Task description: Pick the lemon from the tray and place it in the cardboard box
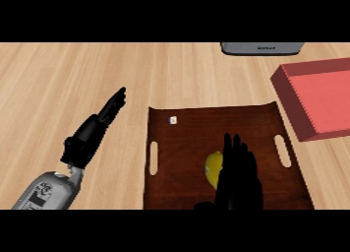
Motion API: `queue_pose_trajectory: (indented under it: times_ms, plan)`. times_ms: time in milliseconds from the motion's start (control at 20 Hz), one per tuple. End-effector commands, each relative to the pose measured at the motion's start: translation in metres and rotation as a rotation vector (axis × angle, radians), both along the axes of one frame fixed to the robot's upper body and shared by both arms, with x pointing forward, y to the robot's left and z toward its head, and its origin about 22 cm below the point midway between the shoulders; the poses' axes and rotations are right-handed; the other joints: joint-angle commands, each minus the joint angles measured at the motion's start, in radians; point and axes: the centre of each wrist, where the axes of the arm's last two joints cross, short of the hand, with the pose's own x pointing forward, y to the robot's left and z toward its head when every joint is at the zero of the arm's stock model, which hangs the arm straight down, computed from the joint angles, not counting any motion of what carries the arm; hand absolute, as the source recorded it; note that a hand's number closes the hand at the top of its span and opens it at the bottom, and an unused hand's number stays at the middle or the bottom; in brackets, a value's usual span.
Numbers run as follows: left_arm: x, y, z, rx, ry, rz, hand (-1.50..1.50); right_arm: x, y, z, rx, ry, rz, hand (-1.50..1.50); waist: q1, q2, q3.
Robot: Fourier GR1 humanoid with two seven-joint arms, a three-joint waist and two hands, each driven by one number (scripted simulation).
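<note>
A yellow lemon (213, 169) lies in the dark brown tray (207, 123), near its front middle. My right hand (239, 172) hovers over the tray with its fingers straight and pointing away from me, covering the lemon's right side. Whether it touches the lemon I cannot tell. The box (330, 96) looks red rather than cardboard, is open-topped and sits at the right, just beyond the tray's far right corner. My left hand (94, 130) rests open over the counter left of the tray, fingers pointing up and to the right.
A grey appliance (261, 47) stands at the far edge, behind the tray and the box. The tray has slot handles on both sides and a small white label near its far left corner. Bare wooden counter (54, 83) stretches to the left.
</note>
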Motion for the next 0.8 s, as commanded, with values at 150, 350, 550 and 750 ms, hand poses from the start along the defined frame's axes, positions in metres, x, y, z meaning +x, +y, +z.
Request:
queue_pose_trajectory:
  times_ms: [150,350,550,750]
  plan:
    - [0.003,0.008,-0.001,-0.014,-0.008,-0.012,0.00,0.009,0.008,-0.002,-0.022,0.102,-0.198,-1.50,0.007,0.001,0.001]
    - [-0.003,-0.018,0.002,0.001,0.000,-0.004,0.00,-0.006,0.019,-0.002,-0.042,0.071,-0.166,-1.50,0.003,-0.003,0.001]
    - [-0.004,-0.001,-0.006,0.002,-0.009,-0.021,0.00,0.022,0.018,-0.018,-0.059,0.112,-0.186,-1.50,0.017,0.003,0.001]
    - [0.005,-0.009,-0.002,-0.003,-0.014,-0.001,0.00,0.015,0.008,-0.017,-0.036,0.139,-0.177,-1.50,0.002,0.001,0.002]
